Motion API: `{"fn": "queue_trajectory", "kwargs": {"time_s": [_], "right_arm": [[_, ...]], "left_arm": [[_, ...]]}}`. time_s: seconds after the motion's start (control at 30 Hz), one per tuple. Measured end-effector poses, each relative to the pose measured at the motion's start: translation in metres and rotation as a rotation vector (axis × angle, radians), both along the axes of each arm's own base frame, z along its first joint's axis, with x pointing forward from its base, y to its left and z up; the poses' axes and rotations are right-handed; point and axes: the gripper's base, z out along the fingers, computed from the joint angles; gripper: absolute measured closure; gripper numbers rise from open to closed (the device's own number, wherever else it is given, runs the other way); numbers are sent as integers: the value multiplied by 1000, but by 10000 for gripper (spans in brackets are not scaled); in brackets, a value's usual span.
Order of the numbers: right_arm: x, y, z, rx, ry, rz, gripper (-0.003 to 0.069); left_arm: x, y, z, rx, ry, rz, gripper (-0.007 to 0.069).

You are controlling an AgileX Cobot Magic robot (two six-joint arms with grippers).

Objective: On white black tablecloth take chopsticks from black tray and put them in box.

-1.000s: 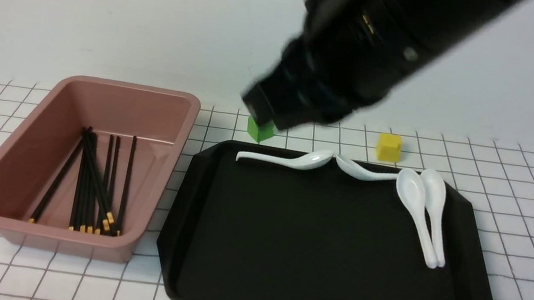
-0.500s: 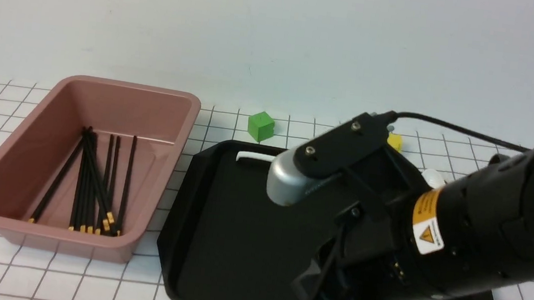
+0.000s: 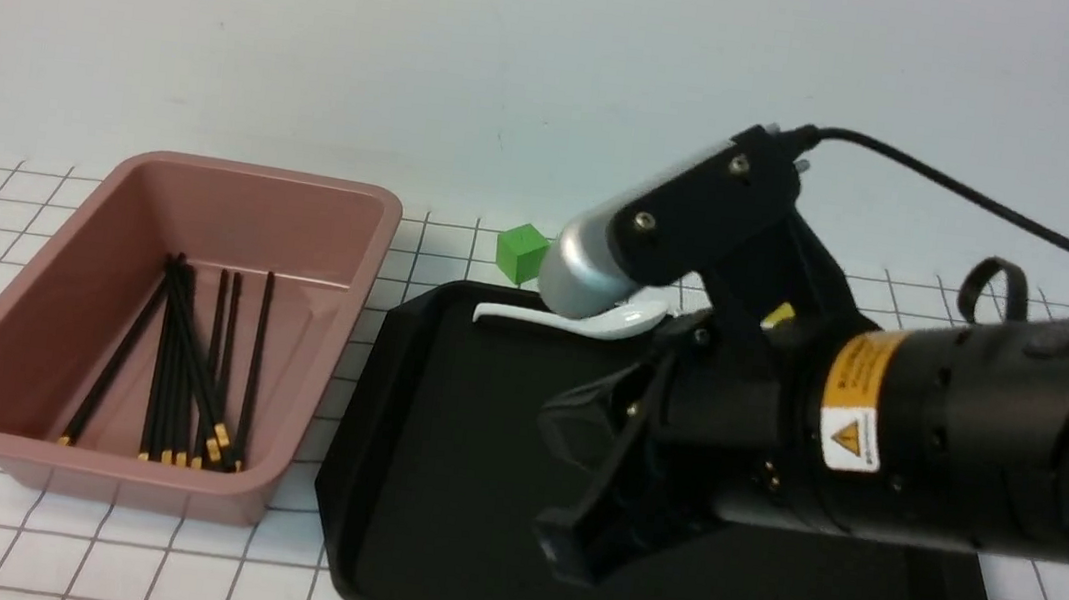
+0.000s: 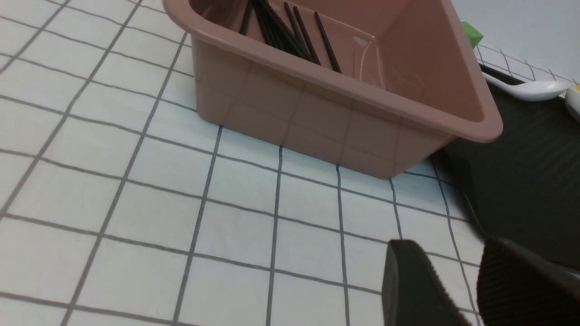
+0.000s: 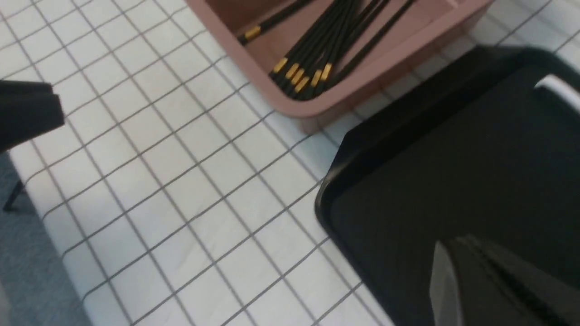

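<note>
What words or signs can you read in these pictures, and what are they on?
Yellow and white sticker on the right arm: a warning triangle sign; its small print is too blurred to read.
Nothing else in view carries any words or numbers.

The only sign is a small yellow-and-white sticker [image 3: 853, 397] on the black cylindrical right arm [image 3: 982, 432], at the right of the front view, with a warning triangle on its white lower part and fine print too small to read.
</note>
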Motion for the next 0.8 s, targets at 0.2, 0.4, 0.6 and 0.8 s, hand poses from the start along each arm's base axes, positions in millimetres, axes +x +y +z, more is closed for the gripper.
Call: {"fn": "queue_trajectory", "kwargs": {"time_s": [0.2,0.4,0.6,0.8], "right_arm": [[-24,-86,-26,67,-106,-182,648],[-96,-185,-78,154,-282,-550,645],[-132,-206,-129,177,-374,-722,643],[-131,-207,-153,117,-275,-743,636]], "left_arm": [[0,0,0,0,0,0,386],[0,0,0,0,0,0,386],[0,0,0,0,1,0,386],[0,0,0,0,3,0,386]]}}
